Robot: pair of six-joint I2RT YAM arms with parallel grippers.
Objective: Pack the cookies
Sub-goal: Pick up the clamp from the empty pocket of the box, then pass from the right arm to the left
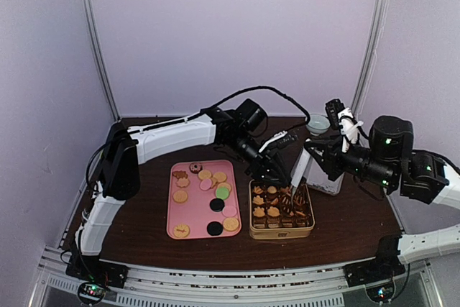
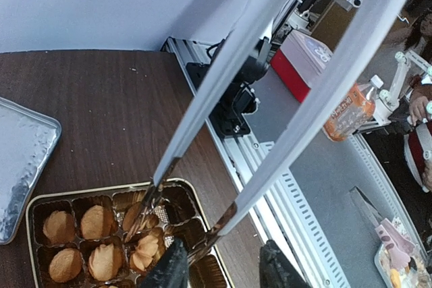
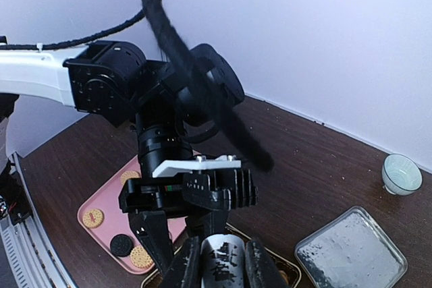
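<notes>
Top external view, read from left to right. A dark brown wooden table (image 1: 144, 242) carries a pink rectangular plastic tray (image 1: 175, 213). Loose cookies (image 1: 180, 195) lie scattered on it: small tan rounds, with a few pink, green and black discs.

The left gripper (image 1: 272, 172) hangs over the middle of the far edge of a gold compartmented rectangular tin (image 1: 282, 234). In the left wrist view its black fingertips (image 2: 170, 268) stand apart with a clear gap. Nothing is clamped between them, though one tong tip runs close beside a finger.

The rest of the cookies, tan and flower-shaped, sit one to a compartment in the tin.

A pair of long silver metal tongs (image 1: 298, 172) slants down from the right, its tips inside the tin's compartments among the cookies. Whether the tips pinch a cookie cannot be told.

The right gripper (image 3: 223, 268) is closed on the tongs' embossed handle end, one finger pressed on each side, as the right wrist view shows.

A silver pebbled rectangular lid (image 3: 351, 251) lies on the table just right of the tin, partly hidden under the right arm.

A small pale round bowl (image 1: 317, 124) stands apart from the lid, near the back wall.
</notes>
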